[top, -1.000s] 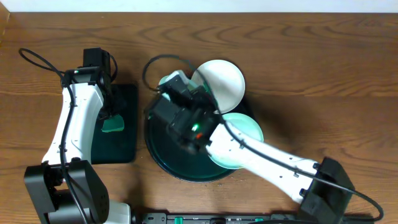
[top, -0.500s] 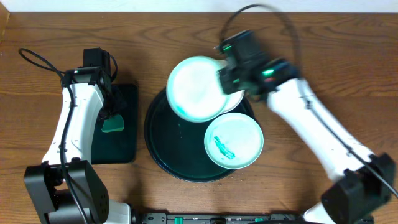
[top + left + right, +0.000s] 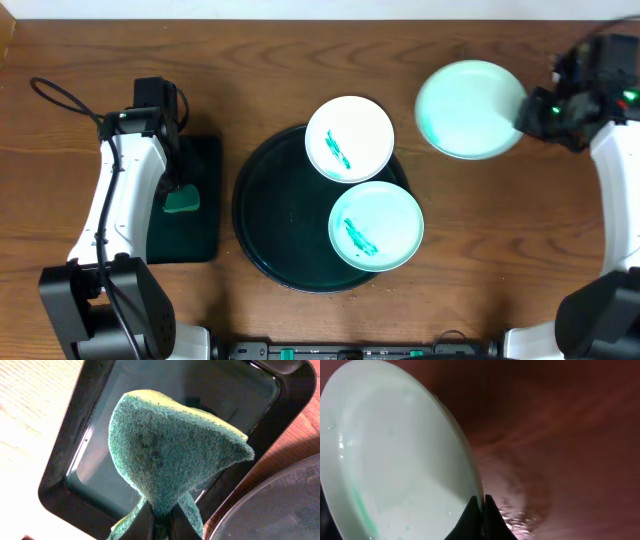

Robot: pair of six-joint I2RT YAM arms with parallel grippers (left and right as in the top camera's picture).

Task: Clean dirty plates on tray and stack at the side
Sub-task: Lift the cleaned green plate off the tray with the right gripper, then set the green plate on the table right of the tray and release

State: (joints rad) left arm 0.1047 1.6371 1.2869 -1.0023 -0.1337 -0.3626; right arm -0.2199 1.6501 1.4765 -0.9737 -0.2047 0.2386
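Observation:
The large round dark tray (image 3: 275, 215) sits mid-table. On it lie a white plate (image 3: 349, 138) and a pale mint plate (image 3: 376, 227), each with a teal smear. My right gripper (image 3: 527, 112) is shut on the rim of a second mint plate (image 3: 468, 123), held above the table right of the tray; in the right wrist view the plate (image 3: 395, 460) fills the left, the fingertips (image 3: 481, 505) pinching its edge. My left gripper (image 3: 161, 519) is shut on a green sponge (image 3: 170, 450) over the small rectangular tray; the sponge (image 3: 182, 202) also shows overhead.
The small rectangular dark tray (image 3: 205, 230) lies left of the round tray, under the left arm (image 3: 120, 190). A black cable (image 3: 60, 95) loops at the far left. Bare wooden table (image 3: 500, 230) spreads right of the round tray.
My right gripper lifted the mint plate off the round tray and carried it right, past the tray's edge. The white and second mint plates came fully into view. The left arm has not moved.

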